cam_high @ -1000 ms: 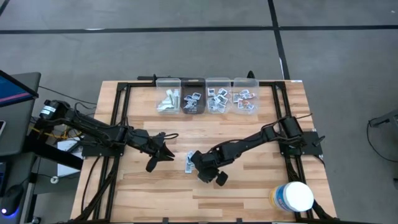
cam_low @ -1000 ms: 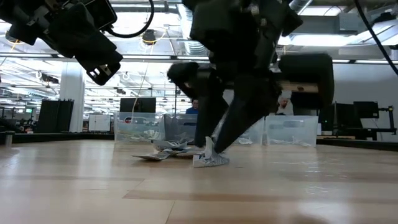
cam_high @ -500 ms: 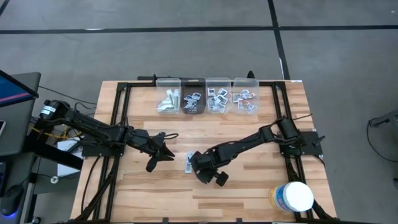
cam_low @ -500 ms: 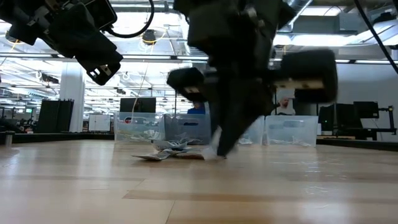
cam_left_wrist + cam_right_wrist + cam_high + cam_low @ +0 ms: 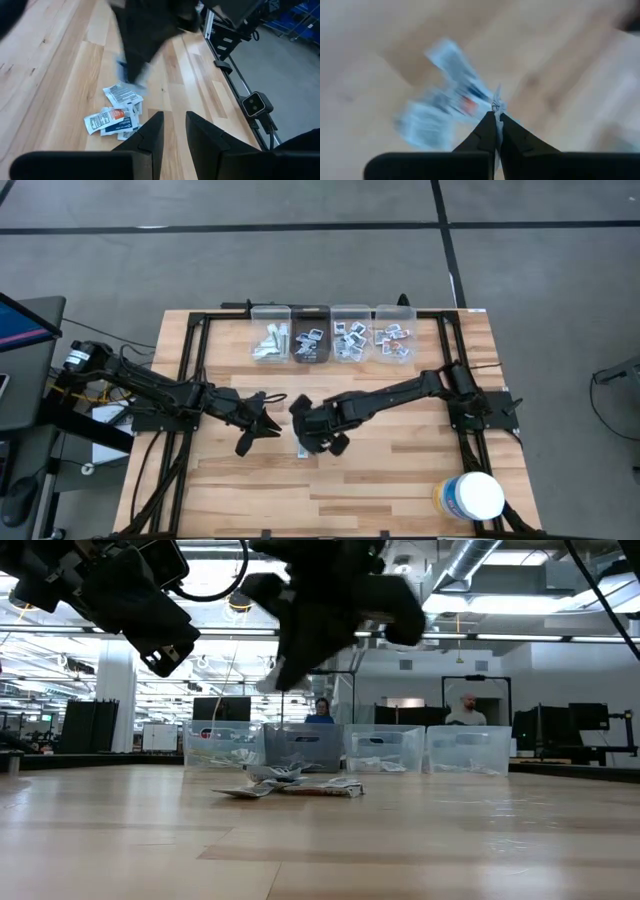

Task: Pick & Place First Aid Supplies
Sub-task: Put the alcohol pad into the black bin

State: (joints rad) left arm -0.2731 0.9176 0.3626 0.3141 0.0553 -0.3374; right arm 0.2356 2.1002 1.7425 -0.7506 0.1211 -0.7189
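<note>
Packet sits pinched between my right pincer's tips, which are squeezed tight on its thin edge so it hangs free while I lift. Below that pincer, the other packets lie in a small heap on the table. I grabbed just one so it can go alone into a clear bin, far out ahead of my pincer. My left pincer waits off to the side, tips a little apart, holding nothing. The packets have dark, blue and red print, but I think it is too small to read.
</note>
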